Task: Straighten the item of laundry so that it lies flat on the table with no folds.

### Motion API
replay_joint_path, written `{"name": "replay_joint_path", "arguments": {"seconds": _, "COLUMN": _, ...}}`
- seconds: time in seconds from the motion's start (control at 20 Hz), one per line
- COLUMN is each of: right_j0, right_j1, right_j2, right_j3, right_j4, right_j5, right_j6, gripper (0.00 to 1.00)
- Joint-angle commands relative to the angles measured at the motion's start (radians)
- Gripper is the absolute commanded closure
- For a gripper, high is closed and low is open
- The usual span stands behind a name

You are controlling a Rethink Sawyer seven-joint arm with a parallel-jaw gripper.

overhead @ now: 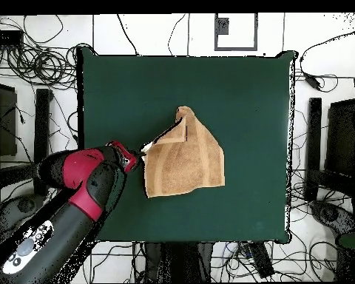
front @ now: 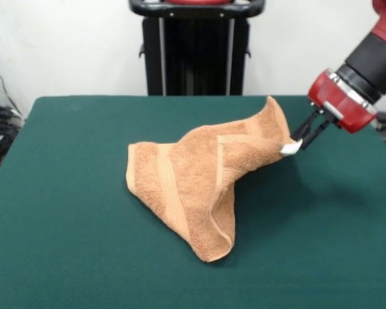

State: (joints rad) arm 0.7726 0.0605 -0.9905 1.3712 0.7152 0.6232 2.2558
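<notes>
The orange-tan towel [front: 199,187] [overhead: 186,159] lies folded on the dark green table [front: 64,212] [overhead: 247,96], near its middle. One corner, with a small white tag [front: 291,148], is lifted off the table toward the right of the front view. My gripper [front: 302,143] [overhead: 142,151] is shut on that raised corner, at the tag. The rest of the towel rests on the table with a fold running down its middle and a woven band [front: 170,193] showing across it.
The arm [front: 357,84] [overhead: 69,207] reaches in over the table's edge beside the towel. Cables and dark stands [overhead: 44,126] surround the table on the floor.
</notes>
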Motion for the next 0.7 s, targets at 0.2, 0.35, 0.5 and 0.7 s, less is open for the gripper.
{"name": "replay_joint_path", "arguments": {"seconds": 0.2, "right_j0": 0.043, "right_j1": 0.061, "right_j2": 0.021, "right_j3": -0.143, "right_j4": -0.01, "right_j5": 0.183, "right_j6": 0.359, "gripper": 1.0}}
{"name": "replay_joint_path", "arguments": {"seconds": 0.35, "right_j0": 0.045, "right_j1": 0.07, "right_j2": 0.013, "right_j3": -0.161, "right_j4": -0.003, "right_j5": 0.202, "right_j6": 0.384, "gripper": 1.0}}
{"name": "replay_joint_path", "arguments": {"seconds": 0.5, "right_j0": 0.044, "right_j1": 0.07, "right_j2": 0.02, "right_j3": -0.171, "right_j4": 0.008, "right_j5": 0.199, "right_j6": 0.397, "gripper": 1.0}}
{"name": "replay_joint_path", "arguments": {"seconds": 0.7, "right_j0": 0.046, "right_j1": 0.067, "right_j2": 0.031, "right_j3": -0.183, "right_j4": 0.012, "right_j5": 0.193, "right_j6": 0.416, "gripper": 1.0}}
